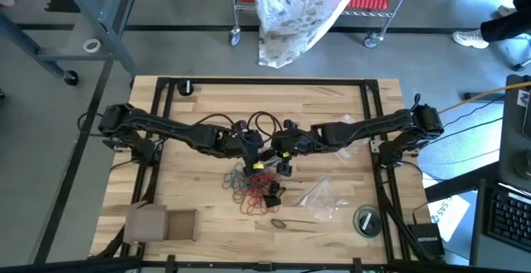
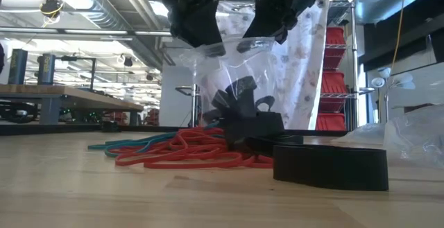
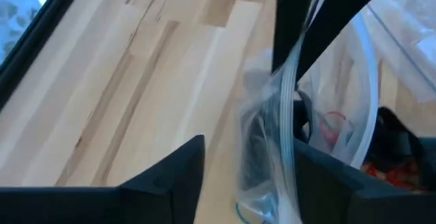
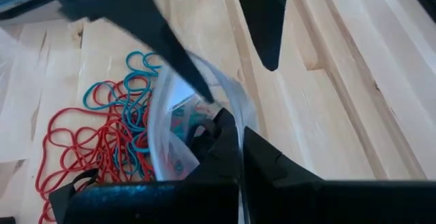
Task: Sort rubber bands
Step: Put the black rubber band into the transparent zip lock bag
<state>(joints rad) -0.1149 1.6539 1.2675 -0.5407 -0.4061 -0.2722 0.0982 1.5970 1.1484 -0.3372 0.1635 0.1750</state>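
Center of the table, the rubber bands (image 1: 253, 192) lie tangled: light, stretchy, snaggy, so pinch one strand. Right gripper (image 1: 283, 163) clamps the clear bag (image 2: 232, 82); left gripper (image 1: 251, 150) stands half open.

The whole table (image 1: 207, 115) is seen from directly overhead in the high view; it is viewed level from its surface in the low view, facing the room behind; close downward looks past each arm's fingers are given by the wrist views; the rubber bands (image 1: 253, 192) and clear bag (image 2: 232, 75) are shared by all four.
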